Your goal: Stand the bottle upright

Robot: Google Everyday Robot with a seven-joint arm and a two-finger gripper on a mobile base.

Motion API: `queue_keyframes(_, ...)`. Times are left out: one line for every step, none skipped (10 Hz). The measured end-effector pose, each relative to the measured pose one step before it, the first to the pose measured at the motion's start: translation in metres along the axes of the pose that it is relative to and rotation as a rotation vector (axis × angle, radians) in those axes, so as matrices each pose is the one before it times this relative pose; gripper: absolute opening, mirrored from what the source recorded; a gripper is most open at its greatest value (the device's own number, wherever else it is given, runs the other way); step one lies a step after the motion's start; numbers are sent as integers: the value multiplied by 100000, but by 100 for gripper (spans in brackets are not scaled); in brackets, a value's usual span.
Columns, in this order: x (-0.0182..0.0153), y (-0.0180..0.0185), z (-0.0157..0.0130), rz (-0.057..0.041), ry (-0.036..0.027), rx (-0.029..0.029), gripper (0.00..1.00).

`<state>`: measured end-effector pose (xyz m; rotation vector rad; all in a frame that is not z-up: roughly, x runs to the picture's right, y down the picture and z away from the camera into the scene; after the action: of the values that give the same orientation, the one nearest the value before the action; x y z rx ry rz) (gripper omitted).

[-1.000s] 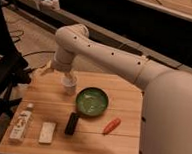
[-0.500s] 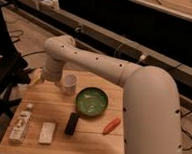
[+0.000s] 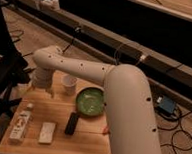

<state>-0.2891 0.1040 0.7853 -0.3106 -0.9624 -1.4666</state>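
The bottle (image 3: 20, 125) is lying on its side at the near left of the wooden worktop (image 3: 84, 143), its white cap pointing toward the far edge and its pale label facing up. Just to its right a flat white block (image 3: 47, 132) is lying, apart from it, and further right a black remote (image 3: 72, 123) is resting with its long side running near to far.

The white robot arm (image 3: 122, 103) is reaching in from the right and bending at a rounded elbow above the far left of the worktop. From there the pincer (image 3: 42, 86) is hanging down over the far left corner, beyond the bottle and well apart from it, holding nothing that can be seen. The pincer is standing wide open.

A white cup (image 3: 69, 83) is standing upright just right of the pincer, near the far edge. A green bowl (image 3: 91, 101) is sitting right of the cup, partly behind the arm. A small reddish thing (image 3: 105, 129) is peeking out beside the arm at the right edge; what it is I cannot tell.

A dark chair (image 3: 5, 69) is standing left of the worktop. A blue box (image 3: 166, 104) is lying on the floor at the right among cables.
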Motion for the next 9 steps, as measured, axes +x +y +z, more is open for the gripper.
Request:
queue_keyframes(184,-29,1010,1491,-462,-224,80)
queue_keyframes(275,-241,1174,2164,-539,559,80)
queue_keyframes(265,-847,1275,2746,-382,2661,80)
queue_keyframes(59,-1242,975,2790,-734,5057,80)
queue_keyframes(3,-656,479,1575,-569,3256,80)
queue_keyframes(10,-104,28,223,-30,488,80)
queue_keyframes(-7,8,9,-16,-20,-24,80)
queue_keyframes(4,-3,-40,93,-12,107,80)
queue_keyframes(75,144,89,735,0,30,80)
